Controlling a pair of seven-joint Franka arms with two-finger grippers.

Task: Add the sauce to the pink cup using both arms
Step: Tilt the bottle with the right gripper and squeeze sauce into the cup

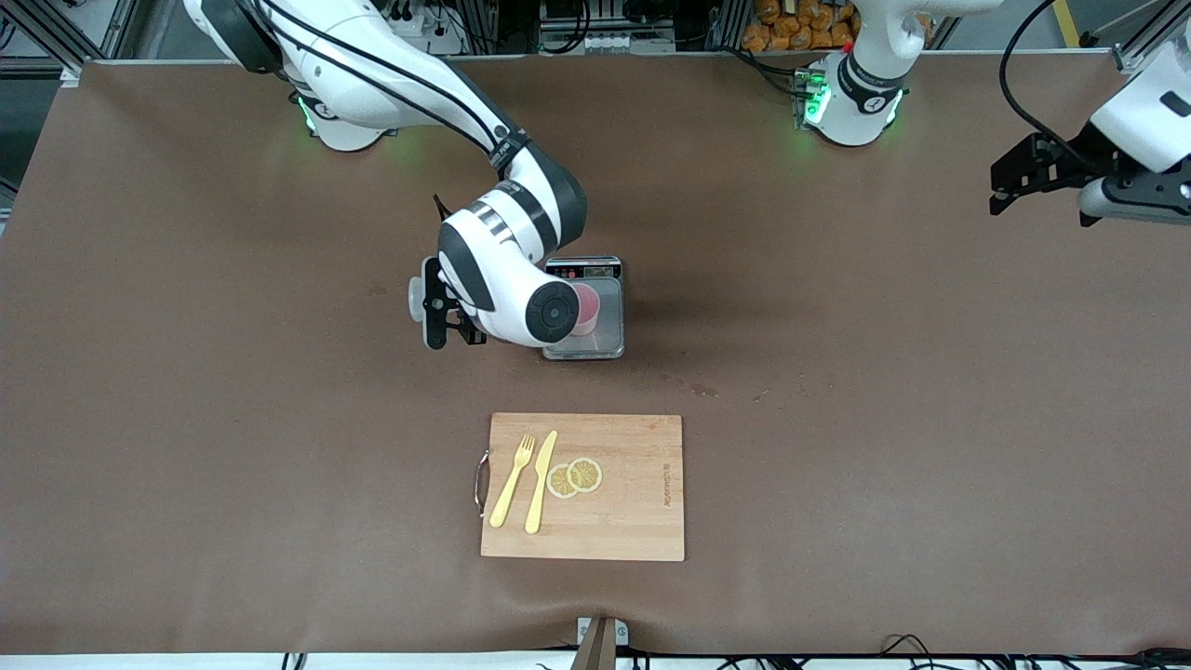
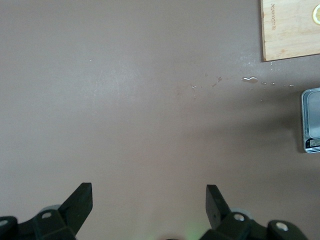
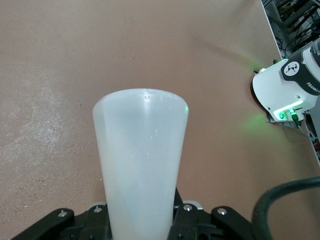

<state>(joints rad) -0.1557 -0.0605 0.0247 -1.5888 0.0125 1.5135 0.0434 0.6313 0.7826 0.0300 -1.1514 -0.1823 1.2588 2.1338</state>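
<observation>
Brown bench (image 1: 186,419) under everything. White right arm (image 1: 419,84) reaching in from eleven o'clock, right hand (image 1: 448,318) clamped on the sauce (image 1: 416,300), held up at nine o'clock of the pink cup (image 1: 588,307); nozzle hidden by the wrist. Left arm (image 1: 1149,102) waiting over three o'clock, left hand (image 1: 1010,181) with fingers (image 2: 80,202) wide apart, holding nothing. Wooden board (image 1: 633,521) at six o'clock of the scale (image 1: 605,349), well apart. Cup upright on that scale. On the board: yellow knife (image 1: 540,482), fork (image 1: 514,479), two lemon slices (image 1: 575,476).
</observation>
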